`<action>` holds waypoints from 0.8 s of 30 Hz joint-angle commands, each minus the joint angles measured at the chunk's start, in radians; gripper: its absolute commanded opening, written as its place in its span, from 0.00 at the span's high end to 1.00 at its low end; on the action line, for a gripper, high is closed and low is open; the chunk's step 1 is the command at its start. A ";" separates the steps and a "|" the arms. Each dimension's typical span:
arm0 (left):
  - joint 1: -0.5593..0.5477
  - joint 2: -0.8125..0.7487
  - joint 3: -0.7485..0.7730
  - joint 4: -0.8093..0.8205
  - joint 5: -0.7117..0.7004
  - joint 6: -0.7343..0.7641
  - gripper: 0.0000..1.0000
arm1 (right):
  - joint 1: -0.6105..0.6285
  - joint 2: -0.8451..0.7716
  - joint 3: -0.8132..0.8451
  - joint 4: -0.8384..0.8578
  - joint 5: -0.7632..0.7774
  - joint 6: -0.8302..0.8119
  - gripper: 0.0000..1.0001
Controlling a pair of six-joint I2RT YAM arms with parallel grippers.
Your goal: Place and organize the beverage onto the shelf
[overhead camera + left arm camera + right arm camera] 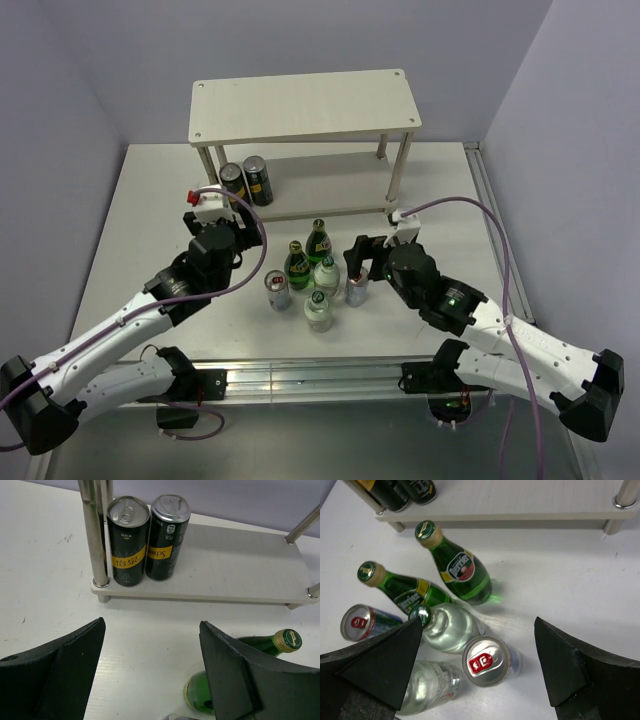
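1. Your left gripper (222, 205) (151, 625) hangs over bare table (140, 230) in front of the shelf's left end. Its fingers are spread wide with nothing between them.
2. Two black cans (245, 181) (149, 540) stand upright and touching at the left end of the lower board, just beside the left front leg. The right wrist view cuts them off at its top edge.
3. The shelf (300, 105) (225, 565) (520, 500) stands at the back of the table. From above, its top board hides little of the lower one.
4. The other six drinks stand clustered on the table in front of the shelf, between the arms:
   - two green bottles (308, 252) (460, 567) nearest the shelf;
   - two clear bottles (322, 290) (447, 627) in front of them;
   - a silver can (277, 290) (362, 622) on the left;
   - another can (356, 288) (487, 661) on the right.
5. In the left wrist view you only catch one green bottle's neck and part of its body; a finger hides the rest.
6. Your right gripper (358, 255) (477, 625) hovers over the cluster's right side, gaping wide and holding nothing. Its left finger (375, 665) covers part of the left can and the nearer clear bottle.
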 commanded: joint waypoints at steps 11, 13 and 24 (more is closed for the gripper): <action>-0.007 0.009 -0.026 0.053 -0.053 -0.008 0.19 | 0.250 -0.083 -0.055 -0.086 0.302 0.133 0.00; -0.009 0.001 -0.029 0.058 -0.052 -0.007 0.19 | 0.254 -0.078 -0.087 -0.077 0.289 0.167 0.00; -0.007 -0.014 -0.051 0.067 -0.039 -0.011 0.20 | 0.256 -0.048 -0.178 -0.043 0.309 0.286 0.00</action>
